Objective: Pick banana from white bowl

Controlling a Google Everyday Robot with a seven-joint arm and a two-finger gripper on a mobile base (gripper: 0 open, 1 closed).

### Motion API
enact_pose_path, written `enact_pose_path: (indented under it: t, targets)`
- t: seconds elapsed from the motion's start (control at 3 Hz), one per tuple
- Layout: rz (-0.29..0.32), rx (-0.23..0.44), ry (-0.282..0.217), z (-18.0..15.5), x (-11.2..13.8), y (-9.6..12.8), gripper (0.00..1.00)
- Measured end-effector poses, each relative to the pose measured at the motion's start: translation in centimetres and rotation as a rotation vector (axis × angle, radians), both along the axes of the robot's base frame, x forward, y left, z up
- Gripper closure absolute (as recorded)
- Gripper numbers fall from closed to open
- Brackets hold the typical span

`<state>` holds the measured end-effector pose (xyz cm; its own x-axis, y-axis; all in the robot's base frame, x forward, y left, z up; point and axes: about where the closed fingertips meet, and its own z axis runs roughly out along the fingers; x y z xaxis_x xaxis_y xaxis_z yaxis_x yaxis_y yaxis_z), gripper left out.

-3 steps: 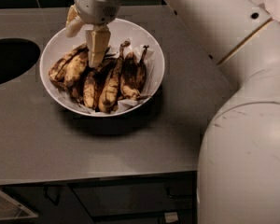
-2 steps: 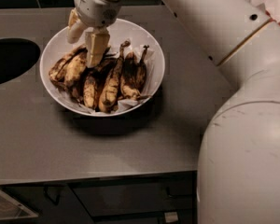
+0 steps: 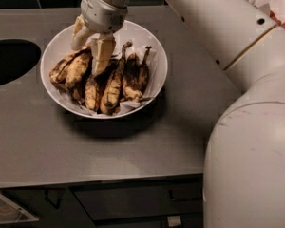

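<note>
A wide white bowl (image 3: 154, 56) lined with crumpled white paper sits on the grey counter and holds several overripe, brown-spotted bananas (image 3: 111, 87). My gripper (image 3: 90, 45) hangs over the left half of the bowl, pointing down. It is open, with one cream fingertip (image 3: 78, 32) near the bowl's back left rim and the other (image 3: 102, 56) down among the bananas. The stem end of the left bananas (image 3: 76, 65) lies between and just below the fingers. Nothing is held.
The grey counter (image 3: 47, 141) has a dark round opening (image 3: 9, 61) at the left. My large white arm (image 3: 247, 127) fills the right side. A dark cabinet front runs below the counter edge. Something red and white (image 3: 275, 4) shows at the top right corner.
The gripper has come down a little lower into the bowl, its fingers now reaching the bananas. The bowl and bananas have not moved.
</note>
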<state>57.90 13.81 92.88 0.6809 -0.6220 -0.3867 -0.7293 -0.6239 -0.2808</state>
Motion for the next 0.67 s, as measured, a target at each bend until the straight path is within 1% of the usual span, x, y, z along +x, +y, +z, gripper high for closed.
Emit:
enact_pose_path:
  t: [0.33,0.67]
  targets:
    - [0.006,0.007,0.016,-0.31,-0.2,-0.18,0.51]
    - [0.006,0.007,0.016,-0.31,-0.19,-0.18,0.72]
